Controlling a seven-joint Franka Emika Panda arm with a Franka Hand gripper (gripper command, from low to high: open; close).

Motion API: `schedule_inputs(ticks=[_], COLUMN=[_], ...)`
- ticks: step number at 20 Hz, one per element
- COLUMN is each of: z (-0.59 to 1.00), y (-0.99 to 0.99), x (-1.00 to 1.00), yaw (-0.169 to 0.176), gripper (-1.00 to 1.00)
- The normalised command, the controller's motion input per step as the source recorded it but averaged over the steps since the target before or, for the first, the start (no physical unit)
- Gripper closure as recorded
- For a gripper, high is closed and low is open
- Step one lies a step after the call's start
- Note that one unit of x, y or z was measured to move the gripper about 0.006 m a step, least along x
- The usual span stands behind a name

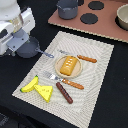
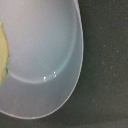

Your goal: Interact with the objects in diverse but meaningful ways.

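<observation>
Pincer: gripper (image 1: 20, 44) hangs low over the left edge of the scene in the exterior view; its fingers are hidden behind the white arm body, so I cannot tell whether they are spread or pressed together.
Directly under it: grey saucepan (image 1: 29, 48) — the wrist view is filled by its pale inner bowl (image 2: 40, 60), with dark table beyond the rim, so the camera sits just above the pan.
Pan handle: blue handle (image 1: 46, 53) runs from the pan toward the exterior view's right, onto the edge of the placemat (image 1: 95, 65); that is the pan's long axis.
Yellow sliver: something yellow shows at one edge of the wrist view, too cropped to name.
Other objects: bread loaf (image 1: 69, 65) on a small plate (image 1: 59, 67) mid-mat; banana (image 1: 31, 85) and cheese wedge (image 1: 46, 91) side by side at the mat's near corner; sausage (image 1: 64, 92) just beside the cheese.
Deciding relation: my reading — the pan lies straight below the pincer, while the handle lies off toward the mat, so a handle grasp would call for a sideways shift along that axis.
</observation>
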Motion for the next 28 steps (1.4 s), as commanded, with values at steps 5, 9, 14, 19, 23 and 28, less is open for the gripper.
schedule_inputs(ticks=[5,9,14,19,23,28], z=[-0.46,-0.44,-0.33,-0.25,-0.28,-0.29], y=[0.06,0.12,0.25,0.32,0.28,0.25], x=[-0.31,-0.28,-0.3,-0.37,-0.37,-0.37], yaw=[-0.015,-0.002,0.0,0.0,0.0,0.0], gripper=[-1.0,-1.0,-1.0,-1.0,-1.0,1.0])
